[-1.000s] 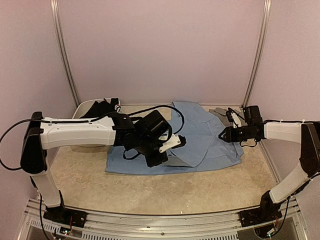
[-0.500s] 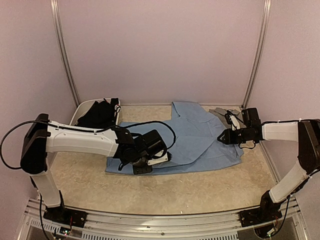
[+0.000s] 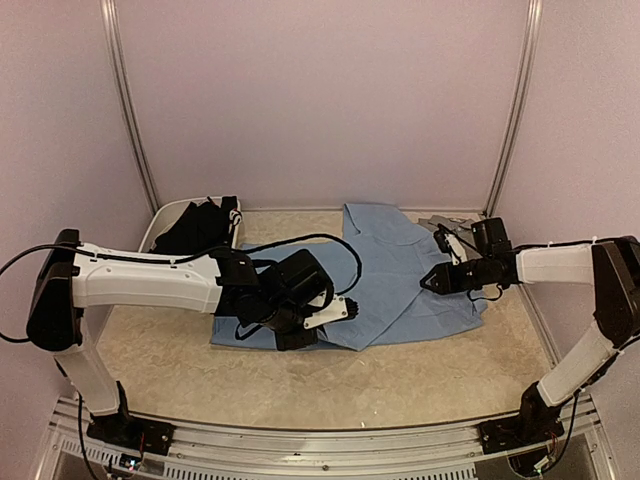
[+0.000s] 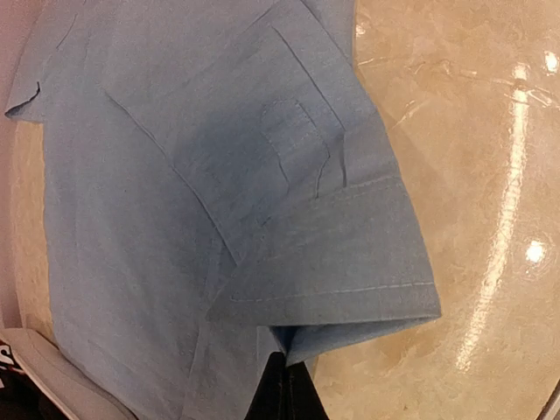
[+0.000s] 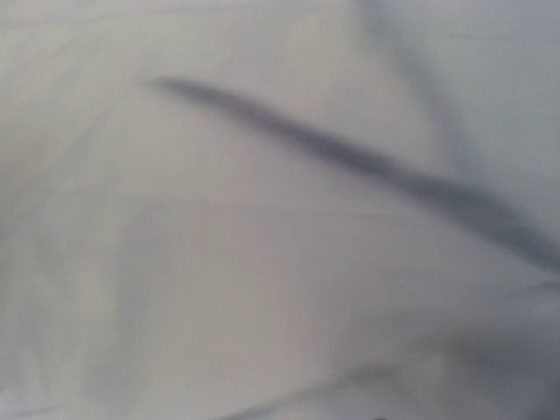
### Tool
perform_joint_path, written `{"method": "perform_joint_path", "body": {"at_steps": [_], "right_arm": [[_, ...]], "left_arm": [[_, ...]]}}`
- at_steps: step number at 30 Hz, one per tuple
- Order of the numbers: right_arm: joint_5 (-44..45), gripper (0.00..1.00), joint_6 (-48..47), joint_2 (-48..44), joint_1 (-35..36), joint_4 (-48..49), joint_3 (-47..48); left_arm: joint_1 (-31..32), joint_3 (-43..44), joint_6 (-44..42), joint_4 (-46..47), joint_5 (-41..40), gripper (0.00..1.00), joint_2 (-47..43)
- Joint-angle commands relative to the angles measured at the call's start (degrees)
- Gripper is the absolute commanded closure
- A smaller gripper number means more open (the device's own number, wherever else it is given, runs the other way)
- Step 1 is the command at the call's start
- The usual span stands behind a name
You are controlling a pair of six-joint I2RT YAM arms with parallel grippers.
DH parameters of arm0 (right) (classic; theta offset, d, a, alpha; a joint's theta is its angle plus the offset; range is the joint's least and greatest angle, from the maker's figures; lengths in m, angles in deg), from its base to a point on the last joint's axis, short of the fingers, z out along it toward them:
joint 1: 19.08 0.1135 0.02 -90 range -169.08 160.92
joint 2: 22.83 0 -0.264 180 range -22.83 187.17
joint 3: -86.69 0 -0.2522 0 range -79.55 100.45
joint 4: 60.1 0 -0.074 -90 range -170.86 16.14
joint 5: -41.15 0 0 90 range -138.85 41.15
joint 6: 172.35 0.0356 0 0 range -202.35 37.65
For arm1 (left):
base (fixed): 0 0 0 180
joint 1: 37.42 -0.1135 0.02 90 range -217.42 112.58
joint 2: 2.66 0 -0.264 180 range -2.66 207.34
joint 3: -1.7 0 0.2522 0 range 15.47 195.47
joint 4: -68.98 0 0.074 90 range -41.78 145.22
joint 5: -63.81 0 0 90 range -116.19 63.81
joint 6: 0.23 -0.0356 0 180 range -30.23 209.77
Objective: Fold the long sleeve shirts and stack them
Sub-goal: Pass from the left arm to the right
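Left fingers (image 3: 342, 311) pinching light blue shirt (image 3: 400, 262), right fingers (image 3: 428, 281) gap unclear, black shirt (image 3: 200, 228) in tub (image 3: 163, 217)

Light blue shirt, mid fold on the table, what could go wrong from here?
The left tool pinches only the cuff edge of the light blue shirt, so it may slip free. The grey shirt touches its far right edge and might drag along. The right tool sits close on the cloth and could bunch it.
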Motion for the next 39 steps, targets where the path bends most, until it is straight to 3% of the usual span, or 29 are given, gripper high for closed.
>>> {"method": "perform_joint_path", "body": {"at_steps": [1, 4, 6, 11, 16, 23, 28, 33, 39], "right_arm": [[-4.36, 0.54, -2.86, -4.33, 8.14, 1.67, -2.06], [-7.34, 0.37, -1.45, -7.57, 12.58, 6.60, -5.83], [-8.80, 0.33, -0.84, -9.41, 15.55, 10.98, -8.27], [-4.95, 0.32, -0.24, -12.57, 24.27, 25.91, -16.78], [5.36, 0.33, 0.96, -11.10, 32.71, 40.65, -23.76], [21.39, 0.37, -2.83, -3.45, 42.91, 43.75, -20.67], [27.89, 0.40, -6.20, 2.23, 47.26, 42.81, -15.85], [29.10, 0.46, -7.73, 6.43, 48.70, 42.87, -12.77], [28.20, 0.46, -7.74, 6.58, 50.59, 44.97, -14.08]], "left_arm": [[0.12, -1.06, 1.45, 4.72, 4.55, 1.00, -0.42], [-0.97, -2.28, 1.55, 7.06, 8.21, 1.00, -1.09], [-2.22, -2.86, 1.92, 7.95, 10.23, 1.00, -1.40], [-4.56, -3.78, 2.26, 9.14, 14.60, 1.00, -1.65], [-7.48, -2.49, 3.14, 8.86, 20.78, 1.00, -0.87], [-9.50, 0.68, 4.65, 5.83, 25.23, 1.00, 1.54], [-10.51, 1.10, 5.23, 5.10, 27.44, 1.00, 2.26], [-11.25, 1.39, 5.86, 4.68, 28.62, 1.00, 2.95], [-12.07, 1.64, 6.55, 4.92, 29.70, 1.00, 3.14]]}}
